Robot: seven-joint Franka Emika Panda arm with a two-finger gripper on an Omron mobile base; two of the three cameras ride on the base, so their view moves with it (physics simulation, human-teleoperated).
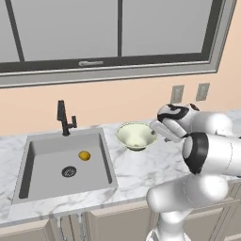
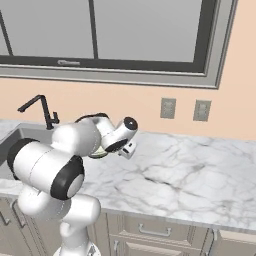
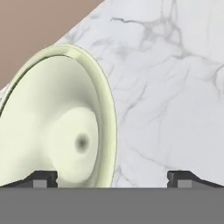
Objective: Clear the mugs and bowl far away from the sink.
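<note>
Fingers first: in the hand view my two dark fingertips [image 3: 43, 178] stand wide apart with nothing gripped between them, so the gripper [image 3: 113, 178] is released and holds nothing. The rim of the bowl [image 3: 57, 131] runs up between the tips, nearer the left one, with marble counter [image 3: 175, 87] behind the right one. I cannot tell whether either tip touches the rim yet; it looks close.

From the left base view, the bowl [image 1: 136, 135] sits upright on the counter [image 1: 141, 174] just right of the sink [image 1: 66, 162], near the back wall, and my hand [image 1: 164, 127] is at its right side. In the right base view the arm hides most of the bowl; a sliver of rim [image 2: 100, 153] shows under the wrist.

Farther out: black faucet [image 1: 65, 118] behind the basin, a small yellow-orange round thing [image 1: 84, 155] lying inside the sink near the drain [image 1: 68, 172]. Two wall outlets [image 2: 168, 108] above the long open stretch of counter to the right. I have no mugs in my views at this moment.

My read: bowl step, approach done, grasp not yet made. Next move calls for settling one finger inside the rim and one outside, closing on the wall, lifting cleanly, then carrying right toward the far stretch of counter. Thin sloped rim; I judge slip is the risk.
</note>
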